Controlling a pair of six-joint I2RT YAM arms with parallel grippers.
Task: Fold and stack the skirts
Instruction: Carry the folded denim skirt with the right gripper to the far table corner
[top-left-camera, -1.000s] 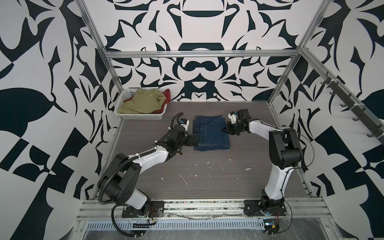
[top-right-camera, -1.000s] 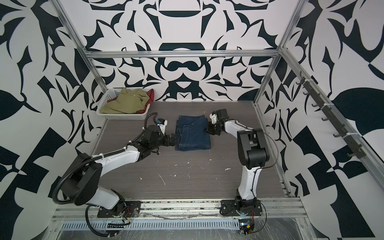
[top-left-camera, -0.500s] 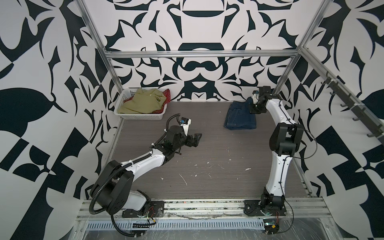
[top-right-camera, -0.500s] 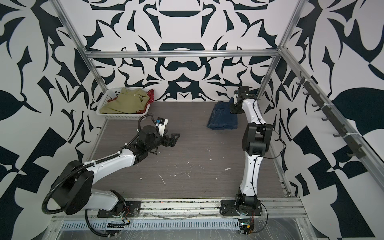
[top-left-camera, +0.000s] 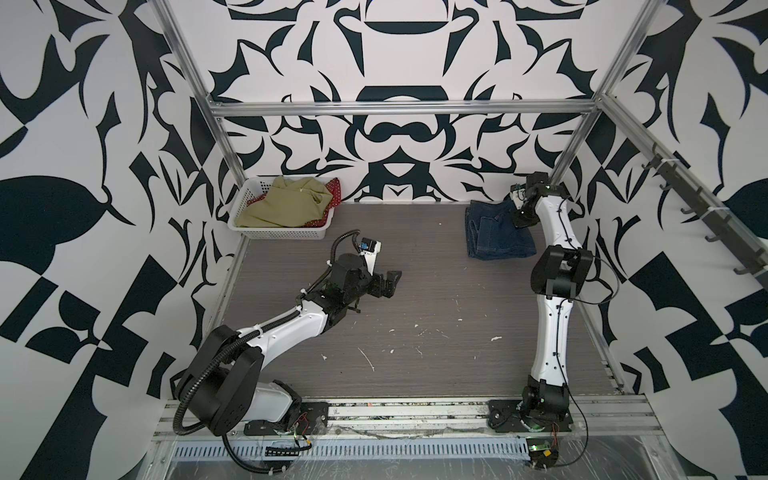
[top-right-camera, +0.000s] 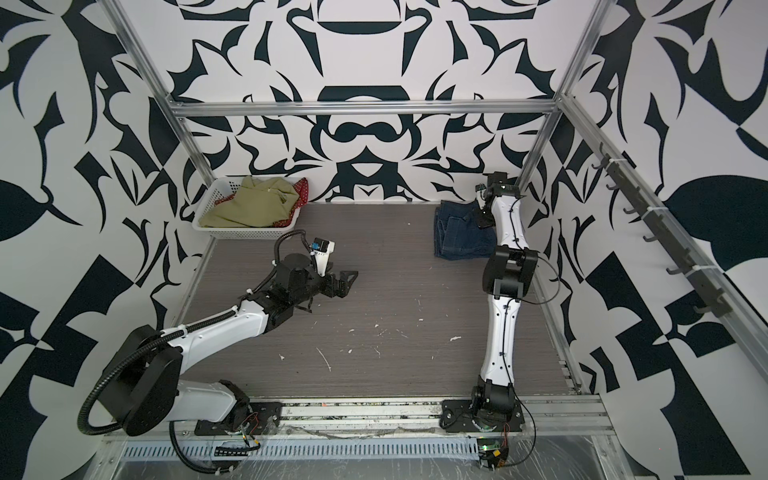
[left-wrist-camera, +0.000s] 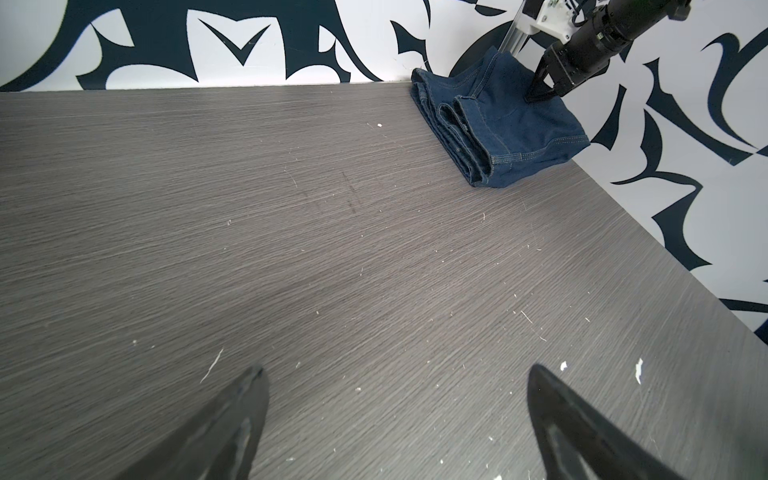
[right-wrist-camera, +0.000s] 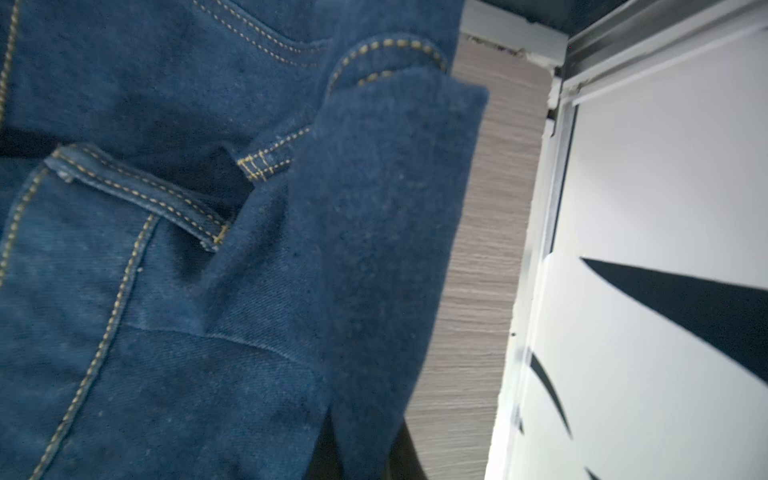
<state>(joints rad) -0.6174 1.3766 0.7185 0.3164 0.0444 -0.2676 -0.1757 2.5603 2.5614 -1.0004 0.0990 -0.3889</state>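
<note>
The folded dark blue denim skirt (top-left-camera: 496, 232) (top-right-camera: 461, 235) (left-wrist-camera: 498, 129) lies in the table's back right corner. My right gripper (top-left-camera: 520, 219) (left-wrist-camera: 540, 93) (right-wrist-camera: 357, 455) is shut on a fold at the skirt's right edge, and denim (right-wrist-camera: 208, 249) fills most of the right wrist view. My left gripper (top-left-camera: 390, 281) (top-right-camera: 347, 280) (left-wrist-camera: 397, 370) hangs open over bare table left of the middle, holding nothing. The olive-green skirt (top-left-camera: 286, 208) (top-right-camera: 249, 210) lies crumpled in the basket, on top of the red polka-dot skirt (top-left-camera: 334, 195) (top-right-camera: 302, 192), of which only edges show.
The white perforated basket (top-left-camera: 278, 233) (top-right-camera: 245, 233) stands at the back left corner. Patterned walls and aluminium posts (top-left-camera: 575, 137) close the table in. A rail of hooks (top-left-camera: 706, 216) runs along the right wall. White specks (top-left-camera: 365, 357) dot the front of the table.
My right gripper has dragged the denim skirt from the middle of the table to the back right corner. My left gripper let the skirt's left edge go and stayed behind, open.
</note>
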